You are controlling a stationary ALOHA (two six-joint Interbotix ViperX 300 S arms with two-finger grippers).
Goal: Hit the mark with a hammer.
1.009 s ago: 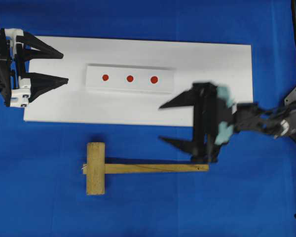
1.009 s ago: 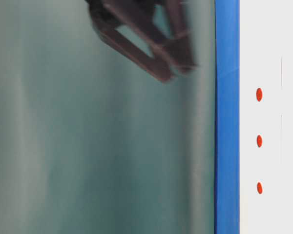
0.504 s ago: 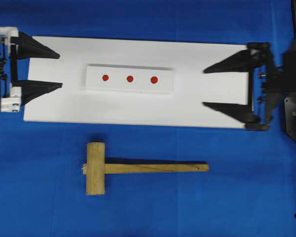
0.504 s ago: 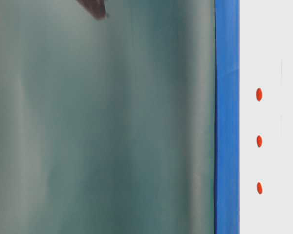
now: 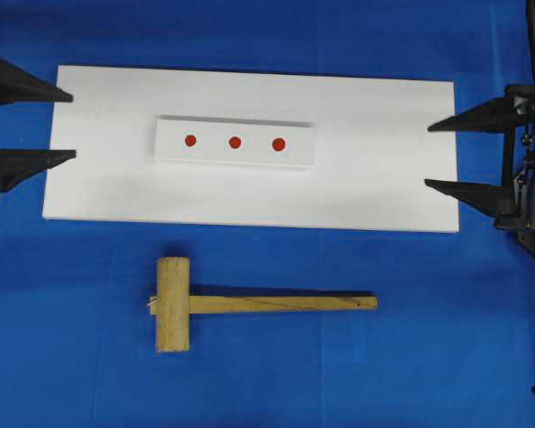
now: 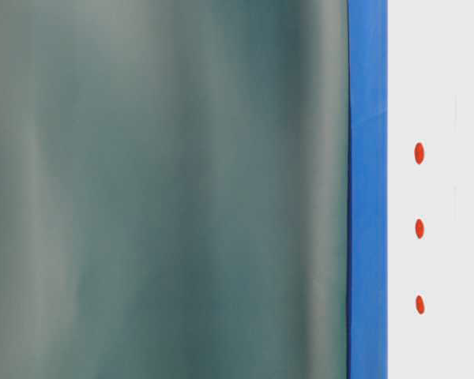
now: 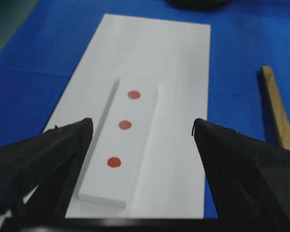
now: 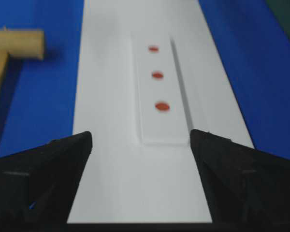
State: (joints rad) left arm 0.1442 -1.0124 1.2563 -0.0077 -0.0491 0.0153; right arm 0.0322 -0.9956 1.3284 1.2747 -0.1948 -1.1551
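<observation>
Right hand [image 5: 434,154] withdrawn to board edge, hammer [image 5: 250,303] unmoved

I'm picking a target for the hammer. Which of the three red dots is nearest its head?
The leftmost red dot in the overhead view, at the strip's left end; the hammer head lies almost directly below it.

A blue cloth [image 5: 71,357] covers the table. A large white board [image 5: 383,134] lies flat on it toward the far edge. A grey-green backdrop [image 6: 166,189] fills the table-level view.
</observation>
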